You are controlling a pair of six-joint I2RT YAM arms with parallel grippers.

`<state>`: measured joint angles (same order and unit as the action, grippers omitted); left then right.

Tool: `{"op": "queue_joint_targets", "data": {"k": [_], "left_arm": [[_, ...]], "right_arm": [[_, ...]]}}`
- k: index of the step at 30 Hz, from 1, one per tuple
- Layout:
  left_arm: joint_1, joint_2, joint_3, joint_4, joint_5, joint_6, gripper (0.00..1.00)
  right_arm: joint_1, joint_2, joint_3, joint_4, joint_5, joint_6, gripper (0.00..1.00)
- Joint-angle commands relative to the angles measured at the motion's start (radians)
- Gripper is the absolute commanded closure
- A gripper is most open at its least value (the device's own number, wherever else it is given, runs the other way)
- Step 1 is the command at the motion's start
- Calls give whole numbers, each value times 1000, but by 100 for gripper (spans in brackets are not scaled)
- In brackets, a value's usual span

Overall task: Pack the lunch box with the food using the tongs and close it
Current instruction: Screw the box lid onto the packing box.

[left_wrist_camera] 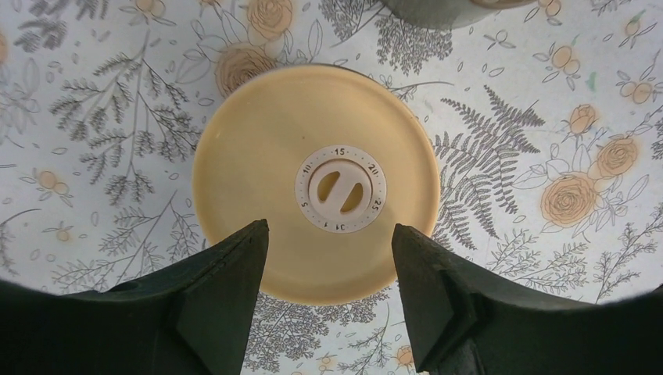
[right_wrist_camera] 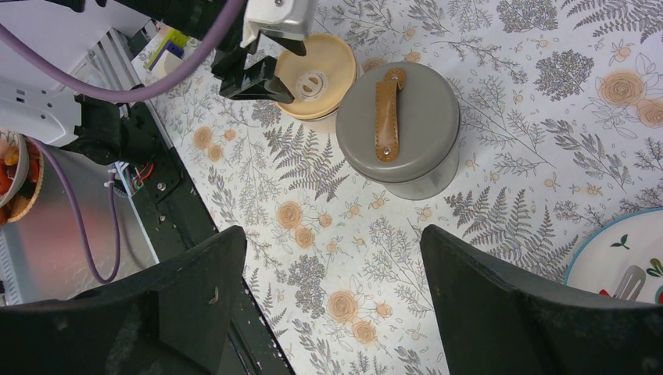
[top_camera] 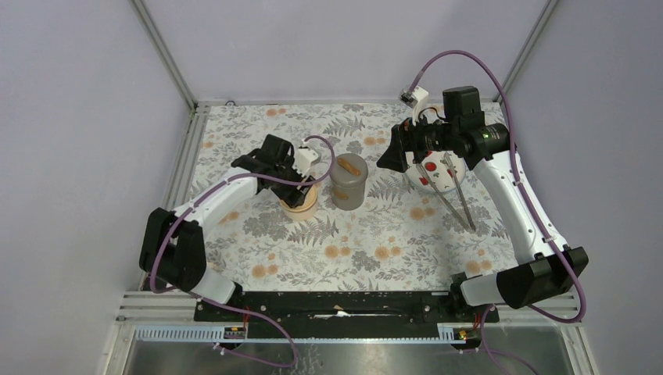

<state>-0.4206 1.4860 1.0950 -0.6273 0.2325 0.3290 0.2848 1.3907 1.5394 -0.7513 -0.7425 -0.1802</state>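
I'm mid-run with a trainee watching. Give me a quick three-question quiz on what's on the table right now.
1. True or false: the tongs lie with one end on the plate.
2. Fill in: the strap on the grey pot is ___.
3. Which thing is straight below the left gripper? A. the plate B. the cream lid with a dial C. the grey pot

Key: 1 true; 2 brown; 3 B.
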Motion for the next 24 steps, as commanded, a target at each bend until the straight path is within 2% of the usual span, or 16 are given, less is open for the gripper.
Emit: {"op": "queue_joint_targets", "data": {"k": [1,13,19,24], "left_arm": [[6,36,-29,52,16,6,33],[12,134,-106,112,-35,26,32],[13,155,-141,120,-2,25,32],[18,151,-113,98,29,14,30]], "right_arm": [[-7,-16,5,1,2,-13,11],[-7,-5,22,-19,5,-25,10],[-7,-2,18,-20,4,-28,10],[-7,4,14,-19,6,-29,10]]}}
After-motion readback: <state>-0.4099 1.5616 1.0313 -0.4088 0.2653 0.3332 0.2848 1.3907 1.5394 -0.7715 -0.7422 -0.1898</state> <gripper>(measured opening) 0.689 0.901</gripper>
